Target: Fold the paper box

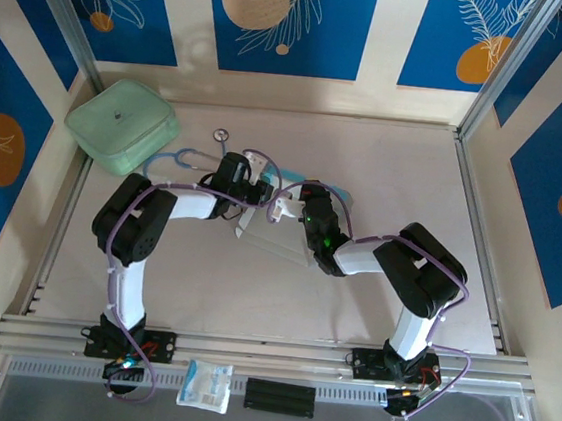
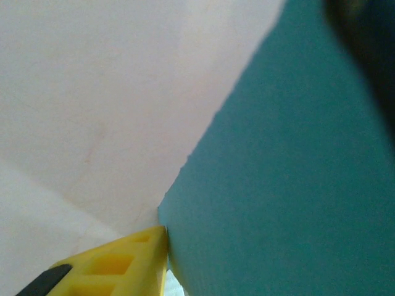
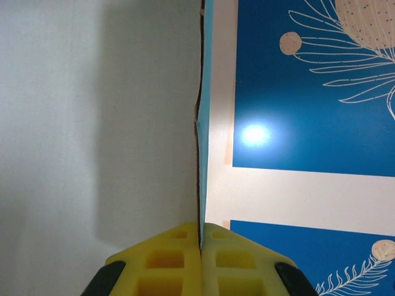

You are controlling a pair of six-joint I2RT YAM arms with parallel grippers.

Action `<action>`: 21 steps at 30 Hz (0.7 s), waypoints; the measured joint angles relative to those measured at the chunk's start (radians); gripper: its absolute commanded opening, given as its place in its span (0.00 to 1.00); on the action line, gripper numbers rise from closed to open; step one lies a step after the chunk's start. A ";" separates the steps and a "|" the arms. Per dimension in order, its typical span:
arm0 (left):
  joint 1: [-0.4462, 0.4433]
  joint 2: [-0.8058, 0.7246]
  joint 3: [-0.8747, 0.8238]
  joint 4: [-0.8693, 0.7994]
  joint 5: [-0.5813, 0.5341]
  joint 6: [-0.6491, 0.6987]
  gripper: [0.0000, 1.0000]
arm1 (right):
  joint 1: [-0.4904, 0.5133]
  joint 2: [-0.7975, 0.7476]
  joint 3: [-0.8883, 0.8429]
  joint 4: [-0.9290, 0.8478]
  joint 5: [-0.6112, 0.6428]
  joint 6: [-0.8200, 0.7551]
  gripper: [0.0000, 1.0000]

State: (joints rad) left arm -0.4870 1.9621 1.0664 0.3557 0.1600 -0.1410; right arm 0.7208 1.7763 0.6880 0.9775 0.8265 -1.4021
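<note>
Top view: my two grippers meet over the middle of the table point(image 1: 414, 184) with the paper box point(image 1: 270, 236) between them. My left gripper point(image 1: 255, 192) is at its far left corner and my right gripper point(image 1: 297, 212) at its far edge. The sheet seems to run roughly left to right, white face toward the camera above. If one side lets go with a panel half raised, I judge it could sag and crease in the wrong place.

Left wrist view: one yellow finger point(image 2: 117, 266) touches the edge of the box's blue face. I cannot tell whether this hand is clamping or loose, so a slip here is my main worry.

Right wrist view: my fingers point(image 3: 176, 259) are pinched tight on the cardboard's edge. That edge runs straight away from them, with the white face on the left and the blue on the right. So thin a bite could let the sheet pivot.
</note>
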 measured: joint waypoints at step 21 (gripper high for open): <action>0.014 -0.069 -0.015 -0.050 0.058 0.085 0.73 | 0.006 -0.006 0.000 -0.007 -0.032 0.005 0.00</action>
State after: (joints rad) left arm -0.4732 1.8931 1.0515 0.3061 0.2184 -0.0563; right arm 0.7265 1.7706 0.6884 0.9703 0.7944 -1.3975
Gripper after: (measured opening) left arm 0.665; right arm 0.047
